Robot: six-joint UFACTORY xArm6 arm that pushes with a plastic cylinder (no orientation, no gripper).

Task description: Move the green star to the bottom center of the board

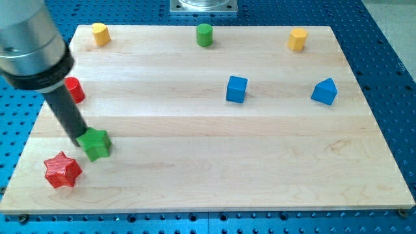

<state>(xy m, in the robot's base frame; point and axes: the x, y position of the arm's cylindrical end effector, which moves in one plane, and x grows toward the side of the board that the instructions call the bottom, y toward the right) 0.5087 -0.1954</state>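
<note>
The green star (96, 143) lies on the wooden board (214, 175) at the view's lower left. My tip (79, 137) is at the star's upper left edge and touches it. The dark rod runs up and to the left from there to the arm's grey body. The red star (62, 170) lies just below and left of the green star, a small gap apart from it.
A red block (75, 89) sits at the left edge, partly behind the rod. Along the top edge stand a yellow block (100, 34), a green cylinder (205, 34) and an orange block (298, 39). A blue cube (236, 89) and a blue wedge-like block (324, 91) lie right of centre.
</note>
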